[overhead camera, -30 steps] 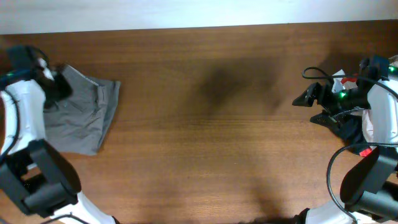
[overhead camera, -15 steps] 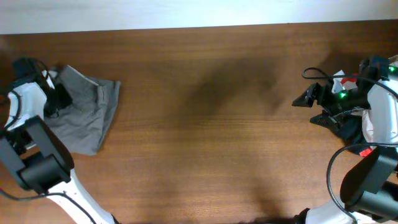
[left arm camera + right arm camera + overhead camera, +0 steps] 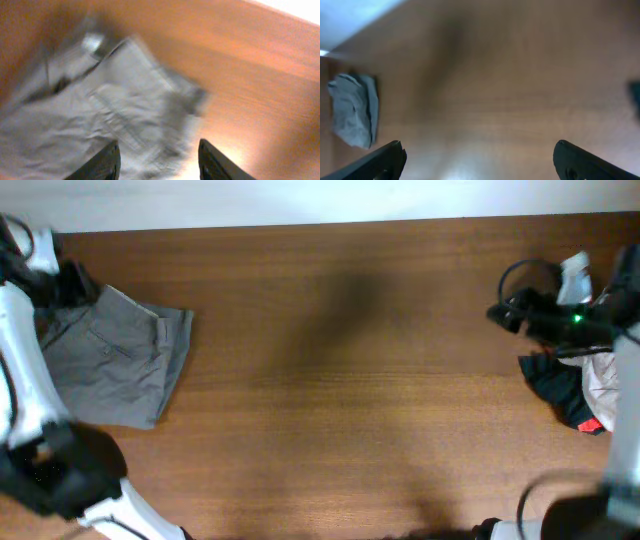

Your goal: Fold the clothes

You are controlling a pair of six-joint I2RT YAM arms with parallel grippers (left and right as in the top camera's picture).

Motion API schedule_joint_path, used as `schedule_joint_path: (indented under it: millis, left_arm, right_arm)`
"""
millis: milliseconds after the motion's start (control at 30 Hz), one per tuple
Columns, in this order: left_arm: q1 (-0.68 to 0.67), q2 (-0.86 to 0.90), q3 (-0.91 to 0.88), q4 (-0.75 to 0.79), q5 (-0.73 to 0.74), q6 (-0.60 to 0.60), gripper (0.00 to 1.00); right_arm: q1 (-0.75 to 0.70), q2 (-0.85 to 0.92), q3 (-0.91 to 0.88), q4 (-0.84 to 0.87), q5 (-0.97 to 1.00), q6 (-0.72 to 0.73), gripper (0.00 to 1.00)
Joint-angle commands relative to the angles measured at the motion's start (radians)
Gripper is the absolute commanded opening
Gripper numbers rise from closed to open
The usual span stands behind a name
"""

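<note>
shorts: on table, far left end
garment pile: far right edge, well apart from shorts

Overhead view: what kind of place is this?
Likely a robot lab bench rather than a home: a wooden table, a left arm and right arm at its ends, grey shorts opposite a pile of other garments.

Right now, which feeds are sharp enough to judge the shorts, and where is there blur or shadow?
Overhead: sharp, shorts crisp; a soft dark shadow on the table toward the far middle. Left wrist: motion-blurred, seams smeared, washed-out white in the top right corner. Right wrist: soft throughout, shorts small at left.
</note>
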Motion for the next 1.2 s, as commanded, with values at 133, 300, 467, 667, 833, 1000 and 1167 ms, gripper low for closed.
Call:
schedule_joint_path:
  millis: [133, 300, 467, 667, 833, 1000, 1167]
  left_arm:
    - [-0.277, -0.307, 0.062, -0.172, 0.060, 0.167, 0.49]
    - [-0.491, -0.375, 0.062, -0.252, -0.153, 0.100, 0.56]
    - [-0.662, -0.372, 0.061, -0.255, -0.255, 0.040, 0.99]
    - [-0.704, -0.372, 0.061, -0.247, -0.251, 0.040, 0.99]
    - [-0.704, -0.372, 0.061, -0.247, -0.251, 0.040, 0.99]
    - [-0.704, -0.372, 0.061, -0.247, -0.251, 0.040, 0.99]
    - [-0.704, -0.372, 0.061, -0.247, -0.251, 0.040, 0.99]
  right_arm:
    - [0.001, -0.352, 0.049, 0.051, -0.017, -0.030, 0.99]
    - [0.001, -0.520, 0.048, 0.050, -0.016, -0.029, 0.99]
    - [0.001, -0.608, 0.048, 0.049, -0.013, -0.029, 0.99]
    - [0.001, -0.612, 0.048, 0.049, -0.013, -0.029, 0.99]
    - [0.001, -0.601, 0.048, 0.050, -0.013, -0.029, 0.99]
    - [0.043, -0.590, 0.047, 0.050, -0.012, -0.029, 0.99]
    - [0.175, -0.593, 0.046, 0.024, 0.064, -0.030, 0.99]
